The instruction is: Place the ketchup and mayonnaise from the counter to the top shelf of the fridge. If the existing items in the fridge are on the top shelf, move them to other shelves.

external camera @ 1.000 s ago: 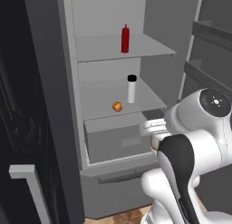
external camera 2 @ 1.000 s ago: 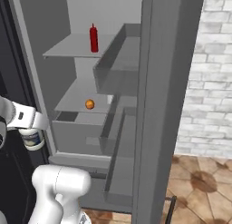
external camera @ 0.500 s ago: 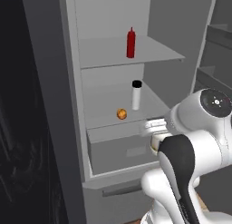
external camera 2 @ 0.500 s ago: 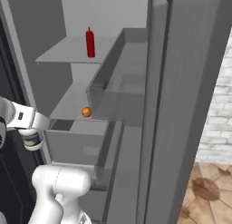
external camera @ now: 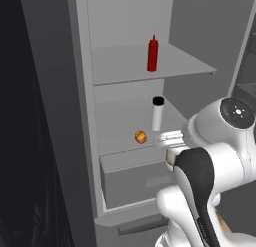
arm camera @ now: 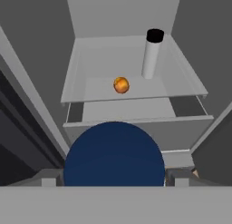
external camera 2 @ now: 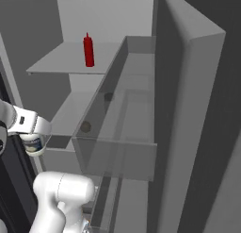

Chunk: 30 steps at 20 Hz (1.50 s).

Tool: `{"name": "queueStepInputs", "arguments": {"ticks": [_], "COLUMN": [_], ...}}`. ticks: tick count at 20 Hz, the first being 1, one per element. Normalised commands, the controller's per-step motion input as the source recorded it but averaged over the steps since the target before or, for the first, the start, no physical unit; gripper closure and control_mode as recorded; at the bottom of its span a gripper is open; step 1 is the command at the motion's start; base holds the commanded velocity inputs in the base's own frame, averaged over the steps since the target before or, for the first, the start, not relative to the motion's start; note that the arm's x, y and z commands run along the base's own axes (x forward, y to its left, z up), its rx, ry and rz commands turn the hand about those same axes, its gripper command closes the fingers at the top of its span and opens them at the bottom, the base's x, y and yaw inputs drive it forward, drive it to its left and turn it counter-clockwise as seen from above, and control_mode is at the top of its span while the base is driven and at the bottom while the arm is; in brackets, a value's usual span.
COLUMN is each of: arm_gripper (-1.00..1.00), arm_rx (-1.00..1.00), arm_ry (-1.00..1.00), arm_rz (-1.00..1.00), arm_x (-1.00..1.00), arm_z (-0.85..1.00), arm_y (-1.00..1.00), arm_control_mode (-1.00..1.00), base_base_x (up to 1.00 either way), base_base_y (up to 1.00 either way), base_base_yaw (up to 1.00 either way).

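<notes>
- The tall grey fridge with its pale grey interior stands open and takes up most of the left base view.
- The slim red ketchup squeeze bottle with the pointed cap stands upright on the top shelf, upper middle of the left base view. In the right base view it's at the upper left, on the same highest pale grey board.
- One board down, a small round orange ball sits on the lower shelf, near the middle of the left base view. Just to its right, not touching, is an upright pale cylinder with a black top.
- In the hand view the ball is a bit above centre and the black-topped cylinder is up and to its right, both on that lower board.
- The squat white mayonnaise jar with its pale label is at the left edge of the right base view, in the gripper, in front of the fridge below the top shelf.
- In the hand view its dark blue lid is a big round disc at the bottom middle, right between the two grey fingertips.
- So the fingers are spread wide, clamped on either side of the jar.
- A grey drawer sits under the lower board, lower middle of the left base view.
</notes>
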Motion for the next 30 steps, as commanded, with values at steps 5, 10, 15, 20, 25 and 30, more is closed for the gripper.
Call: {"name": "queueStepInputs", "arguments": {"ticks": [5,10,15,20,25,30], "arm_gripper": [1.00,1.00,1.00,1.00,1.00,1.00], "arm_rx": [-0.04,-0.14,-0.10,-0.03,0.01,0.00], "arm_ry": [-0.02,-0.13,-0.12,-0.10,-0.02,-0.04], "arm_rz": [0.00,0.00,0.01,0.01,0.07,0.07], "arm_x": [0.04,0.00,0.00,0.01,0.04,0.11], "arm_z": [0.17,0.51,0.60,0.61,0.47,0.16], "arm_y": [0.11,0.25,0.08,0.00,0.00,0.00], "arm_control_mode": [-1.00,-1.00,-1.00,-1.00,-1.00,-1.00], "base_base_x": [0.09,0.00,0.00,0.00,0.00,0.00], "base_base_y": [0.16,0.00,0.00,0.00,0.00,0.00], "base_base_yaw": [0.00,0.00,0.00,0.00,0.00,0.00]}}
